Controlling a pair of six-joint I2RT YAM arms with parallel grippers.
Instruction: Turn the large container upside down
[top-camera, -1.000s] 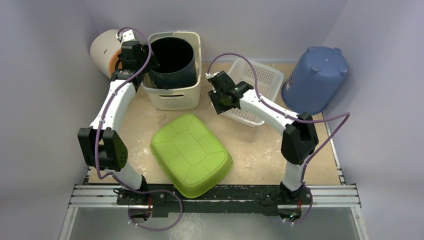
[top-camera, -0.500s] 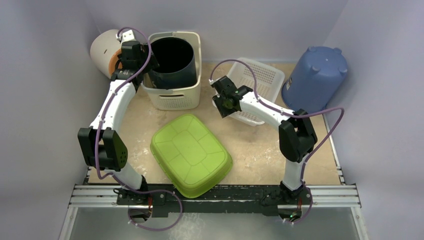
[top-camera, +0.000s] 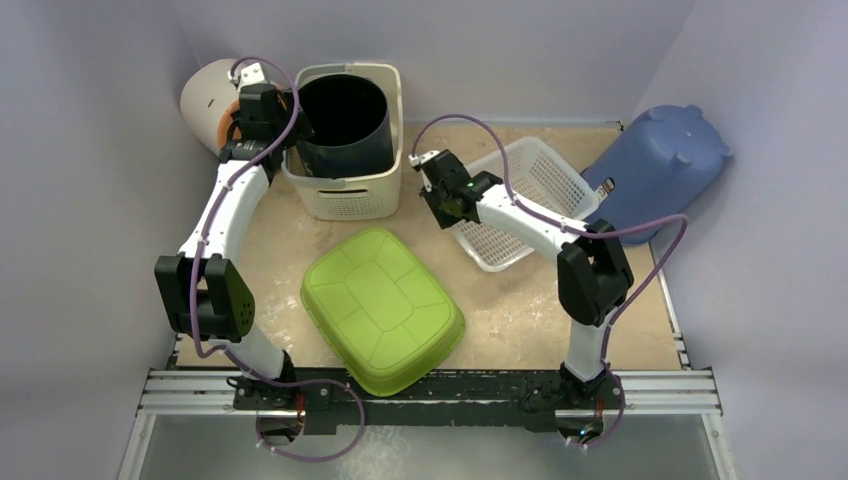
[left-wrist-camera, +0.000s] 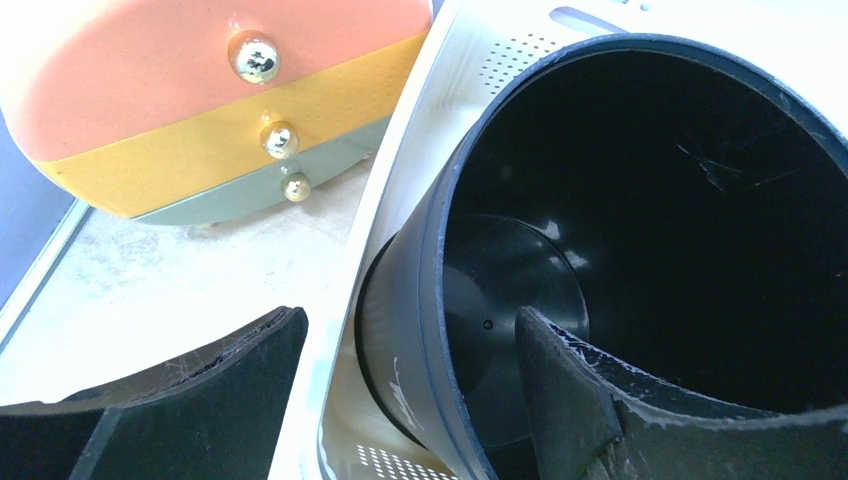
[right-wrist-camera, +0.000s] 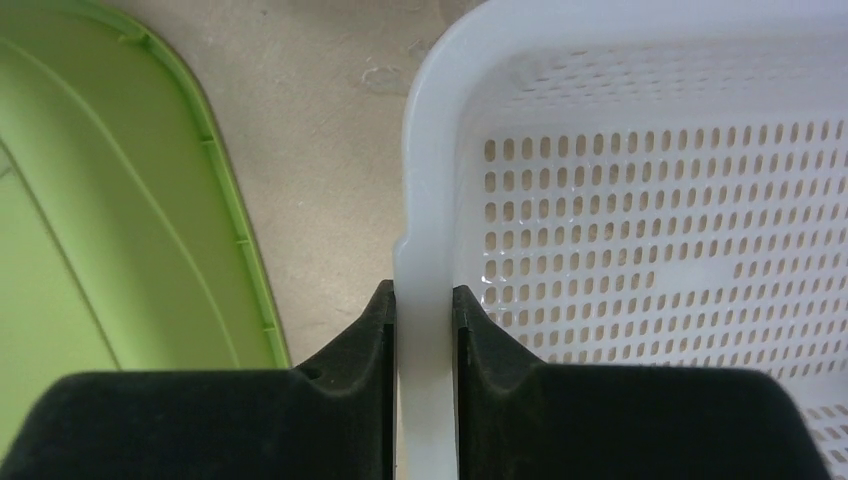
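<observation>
Right gripper (right-wrist-camera: 424, 300) clamped on the rim of the white perforated basket (top-camera: 525, 195), right of centre: you've swung it rightward in half a second, and the blue bucket (top-camera: 665, 165) has tipped over. Your left gripper (left-wrist-camera: 405, 330) gapes astride the black bin (left-wrist-camera: 650, 200).

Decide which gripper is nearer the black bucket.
Left. The left gripper straddles the rim of the black bucket; the right gripper is off to the bucket's right, clamped on the rim of the white basket.

The left arm (top-camera: 222, 210) and right arm (top-camera: 525, 222) are showing white tubes, black joints (top-camera: 598, 278) and looping purple cables (top-camera: 455, 117).
</observation>
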